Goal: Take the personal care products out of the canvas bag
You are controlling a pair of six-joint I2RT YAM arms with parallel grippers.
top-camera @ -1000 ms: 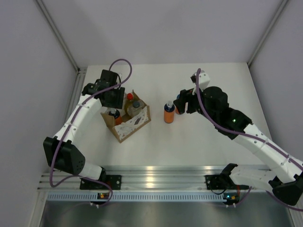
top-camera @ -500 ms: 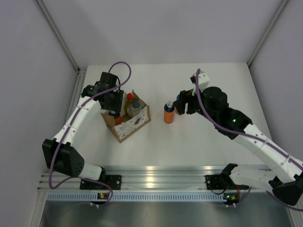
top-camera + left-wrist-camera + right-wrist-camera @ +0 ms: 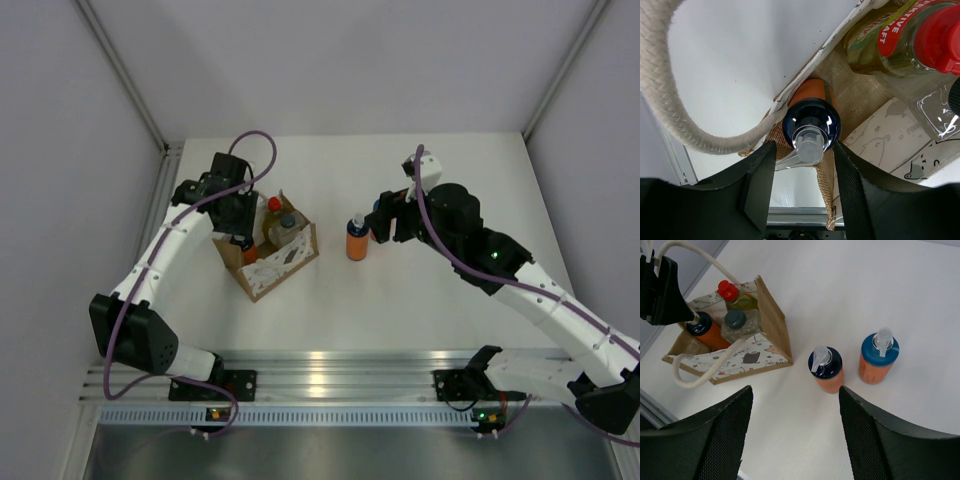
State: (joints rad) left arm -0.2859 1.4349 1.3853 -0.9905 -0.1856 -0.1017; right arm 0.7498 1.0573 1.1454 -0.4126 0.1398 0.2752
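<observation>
Orange bottle (image 3: 811, 117) w/ blue cap is sitting btwn L gripper (image 3: 802, 150) fingers, parted, inside canvas bag (image 3: 885, 145); rope handle (image 3: 670, 95) is lying close, probably risking snagging & lifting bag too; R gripper (image 3: 795, 405) fingers are hanging apart, empty.

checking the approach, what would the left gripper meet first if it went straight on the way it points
The pump top of the orange bottle in the canvas bag, dead ahead between the fingers of the left gripper. How near it is, I cannot tell.

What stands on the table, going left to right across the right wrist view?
canvas bag → orange bottle with dark blue cap → orange bottle with lighter blue cap
</observation>
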